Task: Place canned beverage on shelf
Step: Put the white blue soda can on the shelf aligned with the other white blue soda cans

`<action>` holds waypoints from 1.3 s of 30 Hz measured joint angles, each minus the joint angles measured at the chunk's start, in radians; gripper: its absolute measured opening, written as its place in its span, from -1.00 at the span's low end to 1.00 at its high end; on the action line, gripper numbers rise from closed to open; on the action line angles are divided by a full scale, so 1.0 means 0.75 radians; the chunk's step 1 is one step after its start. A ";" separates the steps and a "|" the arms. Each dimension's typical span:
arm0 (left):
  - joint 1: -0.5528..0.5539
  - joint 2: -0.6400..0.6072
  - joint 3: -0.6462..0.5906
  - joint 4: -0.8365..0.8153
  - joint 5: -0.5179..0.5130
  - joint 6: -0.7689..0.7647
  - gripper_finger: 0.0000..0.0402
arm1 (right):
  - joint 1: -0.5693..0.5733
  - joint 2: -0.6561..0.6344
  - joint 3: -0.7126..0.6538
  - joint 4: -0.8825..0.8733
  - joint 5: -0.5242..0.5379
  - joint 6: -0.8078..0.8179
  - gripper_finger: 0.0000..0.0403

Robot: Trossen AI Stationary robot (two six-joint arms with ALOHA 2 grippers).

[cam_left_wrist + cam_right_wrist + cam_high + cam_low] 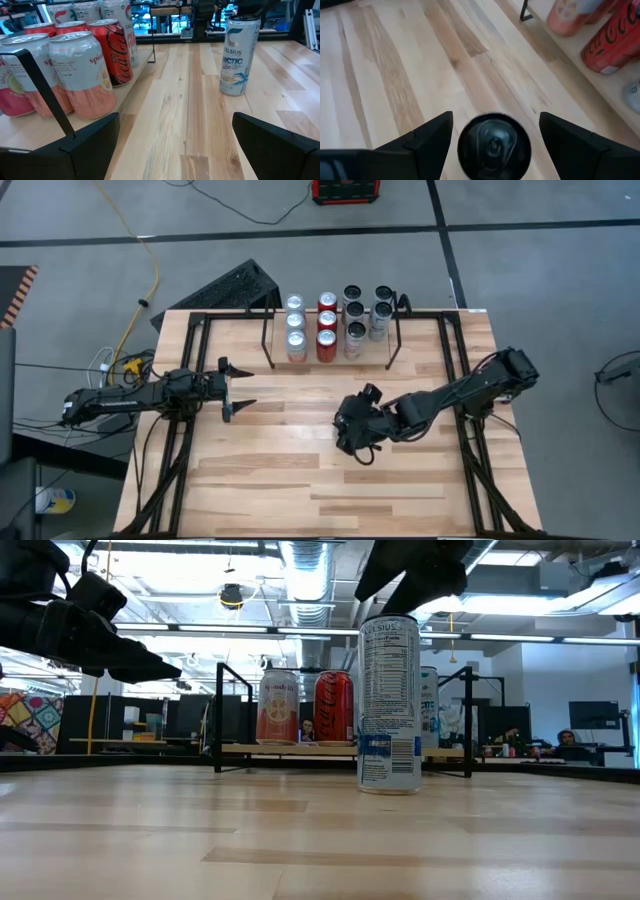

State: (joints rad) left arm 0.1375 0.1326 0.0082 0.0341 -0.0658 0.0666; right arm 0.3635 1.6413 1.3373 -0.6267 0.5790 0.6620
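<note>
Your right gripper [492, 137] hangs directly above the tall white can [389, 705], jaws spread wide to either side of its top and gripping nothing; the can stands upright on the table [300, 470], in front of the shelf [330, 362]. Your left gripper [236, 389] waits wide open and empty near the table's left side, level with the shelf's front, where pink and red cans [326, 344] already stand in rows.

table-level and wrist views share the tall can [389, 705].
</note>
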 joint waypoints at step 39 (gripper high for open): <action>0.000 0.008 0.000 0.000 -0.002 0.000 0.86 | 0.137 0.081 -0.002 -0.041 0.033 -0.255 0.50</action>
State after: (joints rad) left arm 0.1371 0.1383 0.0082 0.0338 -0.0669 0.0666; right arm 0.4663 1.7024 1.3361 -0.6572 0.6038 0.4705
